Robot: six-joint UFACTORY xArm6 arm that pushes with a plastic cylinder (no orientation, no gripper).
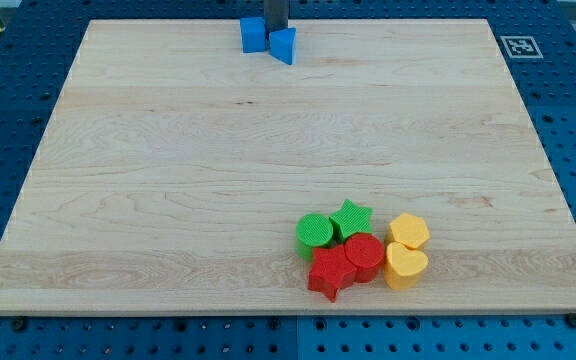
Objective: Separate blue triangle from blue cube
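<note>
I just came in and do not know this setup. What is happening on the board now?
My tip sits at the view's top edge, wedged between the blue cube on its left and the blue triangle on its right, which now stand slightly apart. The green, red and yellow blocks lie clustered near the view's bottom, far from it.

Dark rod with my tip [275, 30] wedged between blue cube [253, 35] on the view's left and blue triangle [283, 45] on its right, at wooden board [168, 180] top edge. Red, green, yellow blocks clustered near the view's bottom.
</note>
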